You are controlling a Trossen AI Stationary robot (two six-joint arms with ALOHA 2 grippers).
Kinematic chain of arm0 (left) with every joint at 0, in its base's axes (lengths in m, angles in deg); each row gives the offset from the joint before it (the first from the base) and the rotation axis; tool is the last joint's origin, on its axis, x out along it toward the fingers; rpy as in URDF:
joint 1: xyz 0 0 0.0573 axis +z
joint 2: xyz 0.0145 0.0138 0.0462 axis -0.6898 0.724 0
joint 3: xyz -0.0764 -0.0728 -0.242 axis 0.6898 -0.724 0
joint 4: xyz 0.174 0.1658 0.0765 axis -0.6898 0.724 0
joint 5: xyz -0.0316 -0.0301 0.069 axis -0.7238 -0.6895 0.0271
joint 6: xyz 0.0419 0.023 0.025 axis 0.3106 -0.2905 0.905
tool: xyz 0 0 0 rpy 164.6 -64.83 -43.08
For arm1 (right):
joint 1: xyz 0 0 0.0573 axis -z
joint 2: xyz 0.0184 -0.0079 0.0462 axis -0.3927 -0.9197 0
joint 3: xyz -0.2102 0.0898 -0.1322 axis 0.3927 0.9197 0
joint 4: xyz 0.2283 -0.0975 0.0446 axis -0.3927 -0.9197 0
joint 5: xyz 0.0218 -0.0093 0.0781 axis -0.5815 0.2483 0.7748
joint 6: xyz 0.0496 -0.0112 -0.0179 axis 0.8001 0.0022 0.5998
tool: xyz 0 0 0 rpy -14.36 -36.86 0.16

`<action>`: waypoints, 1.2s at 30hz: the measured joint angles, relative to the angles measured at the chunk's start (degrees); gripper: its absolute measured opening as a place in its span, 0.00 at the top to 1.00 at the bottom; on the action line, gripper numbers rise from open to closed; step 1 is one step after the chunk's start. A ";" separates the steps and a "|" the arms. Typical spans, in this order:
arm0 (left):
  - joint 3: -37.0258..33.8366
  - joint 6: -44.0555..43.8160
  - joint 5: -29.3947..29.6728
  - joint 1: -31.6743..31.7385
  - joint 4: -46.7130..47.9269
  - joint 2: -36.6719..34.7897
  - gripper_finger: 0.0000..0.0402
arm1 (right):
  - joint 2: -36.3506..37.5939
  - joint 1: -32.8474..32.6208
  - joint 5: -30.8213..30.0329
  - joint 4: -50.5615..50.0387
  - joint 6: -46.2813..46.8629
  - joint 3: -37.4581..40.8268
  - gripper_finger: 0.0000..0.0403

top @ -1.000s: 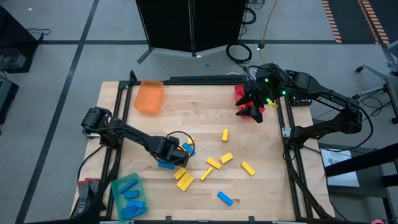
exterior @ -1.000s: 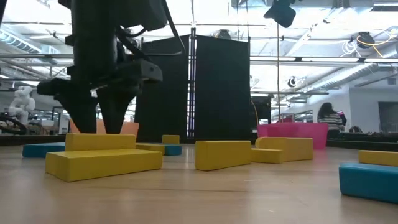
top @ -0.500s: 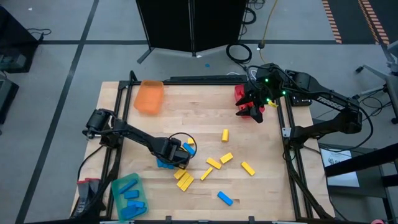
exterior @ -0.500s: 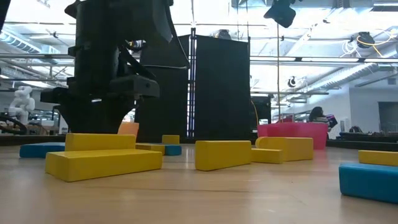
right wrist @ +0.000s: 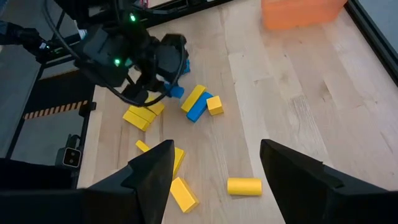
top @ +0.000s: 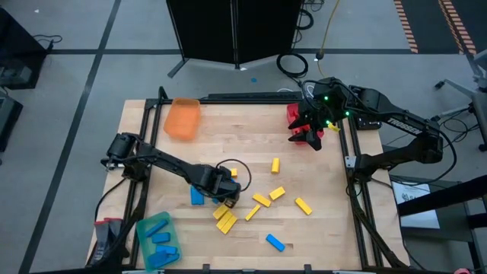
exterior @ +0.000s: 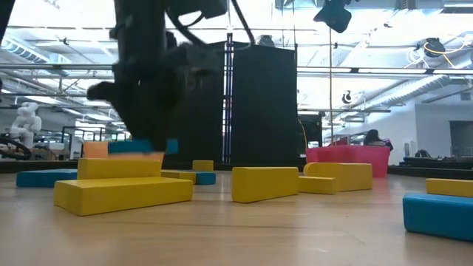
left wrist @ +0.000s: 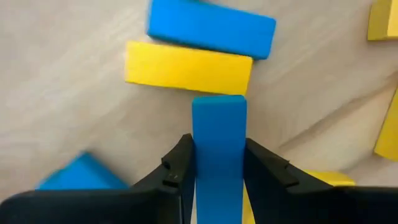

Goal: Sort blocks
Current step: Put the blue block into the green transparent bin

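Left gripper [left wrist: 217, 163] clenched on a blue block [left wrist: 219, 134], gripped across its narrow sides so the long end sticks out ahead, lifted just clear of the yellow blocks [exterior: 122, 185] near the middle of the table [top: 228, 129]; likely bound for the green tray [top: 157, 237] at the front-left corner, holding several blue blocks already. Right gripper [right wrist: 214, 168] parked with fingers spread and empty above the red tray [top: 295, 116] by the back-right corner, contents hidden under the arm. Orange tray [top: 183, 118] at the back-left edge, nothing visible inside. Loose yellow blocks scattered mid-table, one blue block [top: 275, 242] alone near the front edge
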 joint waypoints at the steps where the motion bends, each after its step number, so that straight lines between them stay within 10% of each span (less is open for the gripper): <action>1: 1.48 0.88 0.75 0.15 2.19 0.00 0.73 | 0.00 0.02 0.00 0.00 0.00 0.00 0.42; 13: 21.39 9.82 2.55 -6.96 26.02 -0.15 0.73 | 0.00 0.00 0.00 -0.04 0.00 0.00 0.42; 36: 20.85 -34.52 -6.98 -42.06 34.80 -0.24 0.73 | 0.00 0.02 -0.09 -0.83 -1.95 0.00 0.42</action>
